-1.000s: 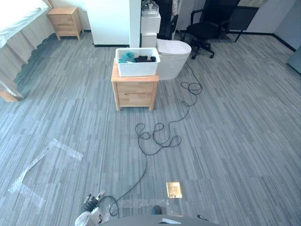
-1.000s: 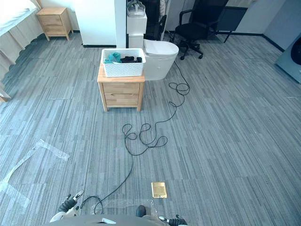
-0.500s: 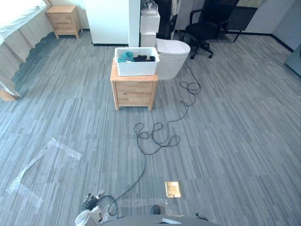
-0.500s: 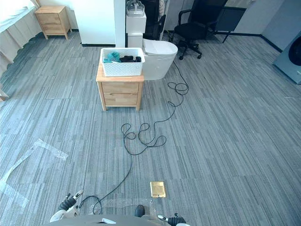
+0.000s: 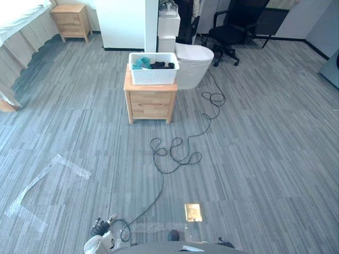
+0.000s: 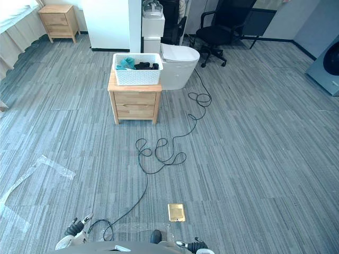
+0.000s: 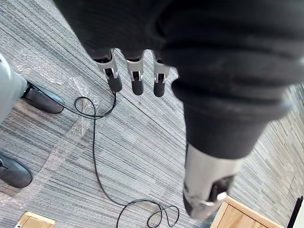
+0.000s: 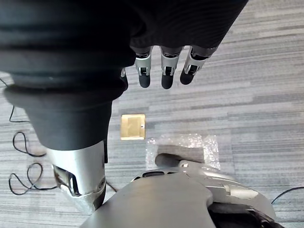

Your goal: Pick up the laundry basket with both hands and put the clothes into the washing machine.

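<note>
Basket [image 5: 154, 69] on the nightstand [image 5: 151, 103] — likely light, stiff, its clothes [image 5: 159, 65] soft — is best taken by both end rims; left hand [image 7: 137, 78] and right hand [image 8: 166, 71] are seen open, empty.

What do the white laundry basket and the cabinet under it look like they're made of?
The laundry basket looks like matte white moulded plastic: its walls carry a regular grid of small holes. The cabinet looks like pale wood with a satin finish, warm tan panels and drawer fronts; solid or veneer, I cannot tell.
</note>
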Available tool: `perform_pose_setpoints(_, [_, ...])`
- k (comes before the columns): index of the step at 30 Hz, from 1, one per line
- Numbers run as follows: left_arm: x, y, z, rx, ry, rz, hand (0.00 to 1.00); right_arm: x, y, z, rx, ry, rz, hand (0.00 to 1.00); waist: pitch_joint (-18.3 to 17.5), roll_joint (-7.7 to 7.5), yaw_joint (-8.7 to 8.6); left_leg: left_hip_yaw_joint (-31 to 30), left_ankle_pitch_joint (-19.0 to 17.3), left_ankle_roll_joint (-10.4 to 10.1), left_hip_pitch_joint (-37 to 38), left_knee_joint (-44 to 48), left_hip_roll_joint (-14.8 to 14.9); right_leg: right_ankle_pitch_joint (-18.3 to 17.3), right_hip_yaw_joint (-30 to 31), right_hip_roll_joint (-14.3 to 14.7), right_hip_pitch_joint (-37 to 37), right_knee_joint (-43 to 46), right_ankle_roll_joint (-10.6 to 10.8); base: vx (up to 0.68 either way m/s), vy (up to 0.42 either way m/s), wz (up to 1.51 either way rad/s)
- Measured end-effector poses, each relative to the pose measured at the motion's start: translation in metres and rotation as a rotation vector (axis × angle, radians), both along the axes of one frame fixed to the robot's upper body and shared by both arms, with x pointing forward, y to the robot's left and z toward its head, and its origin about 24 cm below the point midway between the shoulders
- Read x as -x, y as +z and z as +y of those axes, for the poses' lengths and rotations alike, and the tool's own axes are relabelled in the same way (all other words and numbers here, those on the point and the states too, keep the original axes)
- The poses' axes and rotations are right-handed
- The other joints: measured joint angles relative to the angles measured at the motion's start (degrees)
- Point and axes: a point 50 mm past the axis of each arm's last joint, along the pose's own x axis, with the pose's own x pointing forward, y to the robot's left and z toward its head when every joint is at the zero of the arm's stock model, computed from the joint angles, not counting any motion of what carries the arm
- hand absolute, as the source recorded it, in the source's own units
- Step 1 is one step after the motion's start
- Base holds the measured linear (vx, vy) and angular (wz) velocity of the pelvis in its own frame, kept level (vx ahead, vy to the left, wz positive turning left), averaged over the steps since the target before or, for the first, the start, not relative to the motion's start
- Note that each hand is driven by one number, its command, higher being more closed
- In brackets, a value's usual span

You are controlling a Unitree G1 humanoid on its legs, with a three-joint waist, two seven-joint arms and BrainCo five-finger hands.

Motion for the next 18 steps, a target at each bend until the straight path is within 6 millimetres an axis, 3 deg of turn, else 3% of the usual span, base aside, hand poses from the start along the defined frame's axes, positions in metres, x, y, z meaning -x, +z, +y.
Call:
perform_pose_setpoints(16, [-0.003, 0.001, -0.001, -0.004, 0.030, 0.000, 0.00, -0.014, 0.004, 0.001, 0.075, 0.012, -0.054, 0.00, 0.91, -0.15, 0.22, -0.13, 0.03, -0.17, -0.97, 0.06, 0.23, -0.19, -0.50, 0.03, -0.29, 0.00, 0.11, 0.00, 0.000, 0.00])
perform_pose_setpoints(18, [-0.005, 0.001, 0.001, -0.001, 0.066, -0.009, 0.00, -0.016, 0.005, 0.004, 0.070, 0.012, -0.063, 0.00, 1.46, -0.69, 0.21, -0.05, -0.68, -1.23, -1.45, 1.44, 0.54, -0.56, -0.67, 0.15, -0.04, 0.15, -0.23, 0.00, -0.006, 0.06])
